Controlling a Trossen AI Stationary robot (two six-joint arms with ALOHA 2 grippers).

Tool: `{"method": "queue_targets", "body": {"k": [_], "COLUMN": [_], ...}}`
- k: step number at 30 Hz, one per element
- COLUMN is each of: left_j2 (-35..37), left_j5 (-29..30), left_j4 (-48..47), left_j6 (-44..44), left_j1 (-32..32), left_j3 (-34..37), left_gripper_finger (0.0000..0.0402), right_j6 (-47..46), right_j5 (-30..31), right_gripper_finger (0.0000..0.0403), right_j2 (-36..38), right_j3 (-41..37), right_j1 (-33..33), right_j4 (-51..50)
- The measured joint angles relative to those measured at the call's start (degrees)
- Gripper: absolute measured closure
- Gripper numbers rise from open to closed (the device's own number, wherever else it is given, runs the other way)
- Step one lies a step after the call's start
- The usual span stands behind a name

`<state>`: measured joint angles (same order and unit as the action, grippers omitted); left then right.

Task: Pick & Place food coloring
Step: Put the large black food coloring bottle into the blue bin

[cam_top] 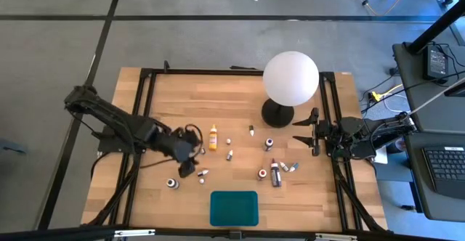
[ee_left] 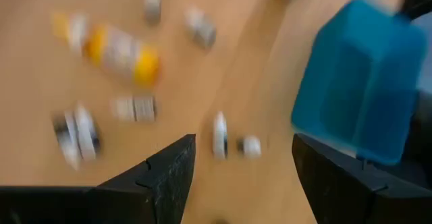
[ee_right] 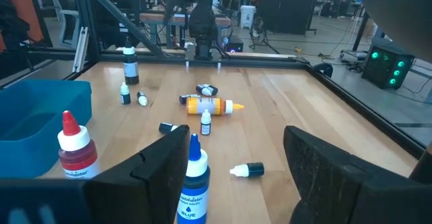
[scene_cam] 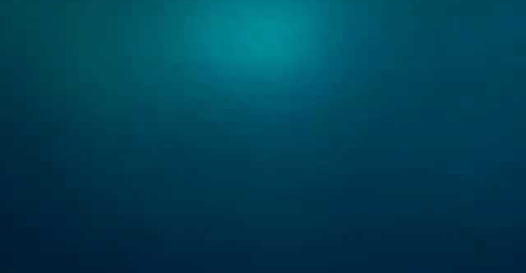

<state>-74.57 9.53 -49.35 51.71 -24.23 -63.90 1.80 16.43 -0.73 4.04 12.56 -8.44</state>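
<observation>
Several tiny food coloring bottles lie and stand scattered on the wooden table (cam_top: 182, 96): a yellow bottle (cam_top: 213, 137) on its side, white-capped ones (cam_top: 202, 174), a round pot (cam_top: 172, 184), and red and blue bottles (cam_top: 275, 173). My left gripper (cam_top: 187, 162) hovers open near the small white-capped bottles (ee_left: 219, 136), touching nothing. In its wrist view the yellow bottle (ee_left: 121, 48) lies farther off. My right gripper (cam_top: 312, 132) waits open at the table's right side, beside the lamp. Its wrist view shows the blue bottle (ee_right: 194, 180) and the red one (ee_right: 73, 146) upright close ahead.
A teal rectangular tray (cam_top: 234, 208) sits at the near edge and also shows in the left wrist view (ee_left: 361, 82). A white globe lamp (cam_top: 290, 78) on a black base stands at the far right. The low view shows only a teal blur.
</observation>
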Motion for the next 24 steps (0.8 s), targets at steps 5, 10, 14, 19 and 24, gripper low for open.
{"method": "queue_targets", "body": {"k": [5, 10, 14, 19, 24], "left_j2": [-5.5, -8.3, -8.5, -8.5, -9.8], "left_j5": [-6.9, -8.4, -7.3, -5.8, -1.4], "left_j4": [-7.6, -12.7, -12.8, -12.6, -12.6], "left_j6": [21.0, 33.7, 40.1, 46.5, 47.5], "left_j1": [-5.7, -11.5, -15.3, -18.5, -20.0], "left_j3": [-0.5, -0.4, -0.4, -0.4, -0.4], "left_gripper_finger": [0.0160, 0.0160, 0.0160, 0.0160, 0.0160], "right_j6": [-0.1, -0.1, -0.2, -0.1, -0.1], "right_j5": [0.0, 0.0, 0.0, 0.0, 0.0], "right_gripper_finger": [0.0160, 0.0160, 0.0160, 0.0160, 0.0160], "right_j2": [0.0, 0.0, 0.0, 0.0, 0.0], "right_j3": [0.0, 0.0, 0.0, 0.0, 0.0], "right_j1": [0.0, 0.0, 0.0, 0.0, 0.0], "right_j4": [0.0, 0.0, 0.1, 1.3, 1.4]}}
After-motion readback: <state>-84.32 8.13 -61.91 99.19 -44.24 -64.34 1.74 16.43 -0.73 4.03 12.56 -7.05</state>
